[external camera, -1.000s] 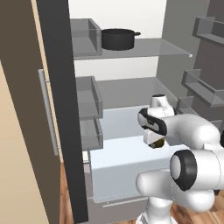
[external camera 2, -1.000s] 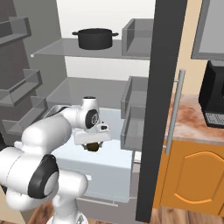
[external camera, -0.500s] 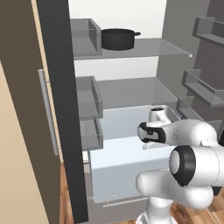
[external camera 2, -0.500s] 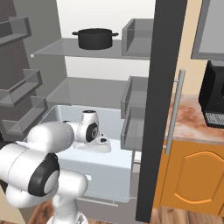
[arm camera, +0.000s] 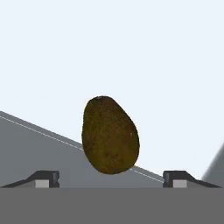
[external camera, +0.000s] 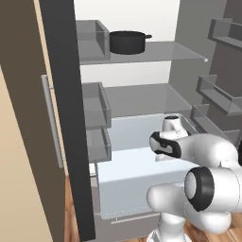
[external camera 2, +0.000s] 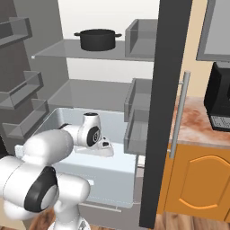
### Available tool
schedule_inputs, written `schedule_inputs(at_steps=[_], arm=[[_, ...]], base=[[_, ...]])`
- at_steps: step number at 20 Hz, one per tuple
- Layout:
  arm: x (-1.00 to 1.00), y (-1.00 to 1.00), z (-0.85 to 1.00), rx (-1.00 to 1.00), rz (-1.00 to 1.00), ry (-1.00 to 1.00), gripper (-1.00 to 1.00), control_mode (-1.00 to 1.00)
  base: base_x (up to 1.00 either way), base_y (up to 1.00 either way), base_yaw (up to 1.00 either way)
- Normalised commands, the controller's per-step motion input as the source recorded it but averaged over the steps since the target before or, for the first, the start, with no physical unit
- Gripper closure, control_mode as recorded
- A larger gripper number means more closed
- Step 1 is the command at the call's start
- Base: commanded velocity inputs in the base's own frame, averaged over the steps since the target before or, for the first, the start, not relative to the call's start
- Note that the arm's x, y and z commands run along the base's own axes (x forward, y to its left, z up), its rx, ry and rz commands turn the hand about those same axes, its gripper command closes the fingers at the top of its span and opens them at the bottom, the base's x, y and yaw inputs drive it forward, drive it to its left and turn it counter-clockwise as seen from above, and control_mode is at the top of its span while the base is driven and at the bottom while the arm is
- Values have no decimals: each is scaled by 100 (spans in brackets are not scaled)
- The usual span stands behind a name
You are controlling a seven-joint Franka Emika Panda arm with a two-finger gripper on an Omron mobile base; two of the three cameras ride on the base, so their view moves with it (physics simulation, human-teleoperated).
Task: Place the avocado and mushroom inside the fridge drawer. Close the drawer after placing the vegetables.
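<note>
Since the frame of one second ago, the arm has gone down and forward into the open fridge, and the avocado (arm camera: 110, 135), which sat between the fingers then, is now free of them. From the left base camera, the fridge drawer (external camera: 127, 177) stands pulled out at the bottom of the fridge, its pale front panel towards the robot, and the wrist reaches low over its right rear part. On the top shelf (external camera: 156, 52) a black pot (external camera: 126, 41) stands near the middle. From the right base camera, the same drawer (external camera 2: 117, 168) is open and the hand lies low inside it, near the middle; a black coffee machine (external camera 2: 219, 103) stands on the counter (external camera 2: 197, 128) at the far right. In the hand camera, the gripper (arm camera: 112, 179) is wide open, the two finger tips (arm camera: 43, 178) well apart at the bottom edge, and it holds nothing. The avocado stands upright between them but touches neither, over the pale drawer surface. Whether it already rests on the drawer floor, I cannot tell.
</note>
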Motion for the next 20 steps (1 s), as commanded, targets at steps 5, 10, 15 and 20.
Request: schedule_inputs(at_steps=[5,10,15,20], arm=[[1,2,93,0,0,-5,-100,-100],[-18,10,100,0,-5,-13,-100,-100],[-49,21,100,0,-9,-18,-100,-100],[-48,0,37,0,-4,-15,-100,-100]], base=[[0,0,0],[0,0,0],[0,0,0],[0,0,0]])
